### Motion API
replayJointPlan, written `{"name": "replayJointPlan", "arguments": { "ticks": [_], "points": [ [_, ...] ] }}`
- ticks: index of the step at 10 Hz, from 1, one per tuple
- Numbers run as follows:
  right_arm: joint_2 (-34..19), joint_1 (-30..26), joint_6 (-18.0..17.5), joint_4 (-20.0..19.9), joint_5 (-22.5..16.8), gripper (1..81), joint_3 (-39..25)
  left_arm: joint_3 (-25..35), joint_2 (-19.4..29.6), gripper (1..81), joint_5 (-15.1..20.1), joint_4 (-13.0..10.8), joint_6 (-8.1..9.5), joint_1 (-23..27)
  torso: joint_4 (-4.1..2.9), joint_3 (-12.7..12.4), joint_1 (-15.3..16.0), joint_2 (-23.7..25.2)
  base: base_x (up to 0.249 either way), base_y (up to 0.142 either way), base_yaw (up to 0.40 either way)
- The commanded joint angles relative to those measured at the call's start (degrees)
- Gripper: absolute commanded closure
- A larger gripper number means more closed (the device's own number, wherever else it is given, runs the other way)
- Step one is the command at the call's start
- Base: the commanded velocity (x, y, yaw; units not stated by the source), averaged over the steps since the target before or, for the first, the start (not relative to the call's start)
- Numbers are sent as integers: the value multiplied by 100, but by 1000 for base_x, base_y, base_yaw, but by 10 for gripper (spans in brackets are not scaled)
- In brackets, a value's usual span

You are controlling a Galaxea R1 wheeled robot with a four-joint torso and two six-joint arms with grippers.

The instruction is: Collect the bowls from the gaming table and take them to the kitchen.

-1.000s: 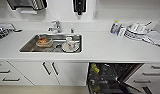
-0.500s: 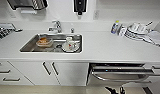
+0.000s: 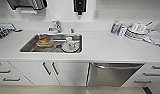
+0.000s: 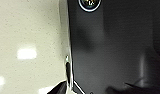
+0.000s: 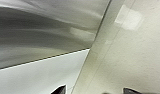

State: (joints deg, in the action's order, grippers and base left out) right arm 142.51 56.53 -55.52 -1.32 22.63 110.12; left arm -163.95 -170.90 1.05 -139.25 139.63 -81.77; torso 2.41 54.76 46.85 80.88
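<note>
jaws first, operator: you cannot tell how either pair is standing, since only dark tips are poking into the edge of each wrist view, and you cannot tell whether anything is being held. your left wrist camera is looking along a dark panel (image 4: 108, 50) with a pale speckled floor (image 4: 28, 37) beside it. your right wrist camera is facing a brushed grey steel surface (image 5: 41, 32), a white panel (image 5: 33, 77) and the same pale floor (image 5: 136, 55).

you are looking down at the kitchen from the head camera. the white countertop (image 3: 101, 48) is running across the view, with the steel sink (image 3: 28, 45) set into it and the tap (image 3: 56, 26) standing behind the basin. dishes are sitting inside the sink: an orange-brown container (image 3: 44, 41) toward the left, and a white cup (image 3: 70, 43) on a plate toward the right. you cannot tell whether any of the bowls are lying among them. a stack of white dishes (image 3: 137, 30) is resting on the counter at the right, with a bottle (image 3: 115, 27) just beside it. below the counter, white cabinets (image 3: 46, 72) are standing to the left of the dishwasher (image 3: 113, 73), whose steel door is tilting slightly open at the top.
</note>
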Motion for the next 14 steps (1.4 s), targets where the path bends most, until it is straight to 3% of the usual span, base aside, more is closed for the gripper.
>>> {"name": "replayJointPlan", "arguments": {
  "ticks": [1,3,8,10,13,14],
  "points": [
    [859,1278,41,1860,-57,10,1726,-41,29,10,281,3,-15,25,0,0,0,0,0,0,0],
    [1220,1936,41,2405,-56,10,2633,-41,20,10,282,3,-15,25,2,0,0,0,0,0,0],
    [1915,3062,67,4095,-74,10,3884,-41,64,10,273,-32,-15,16,2,0,0,0,0,0,0],
    [2301,3404,67,4578,-65,10,4437,-32,56,10,291,-57,-24,16,2,0,0,2,0,0,0],
    [2645,3756,111,4799,-74,10,4737,153,64,10,361,-779,-24,-80,2,-2,0,2,0,0,0],
    [2742,3836,164,4799,-136,10,4790,258,91,10,370,-911,-24,-98,0,-2,0,2,0,0,0]
  ]
}}
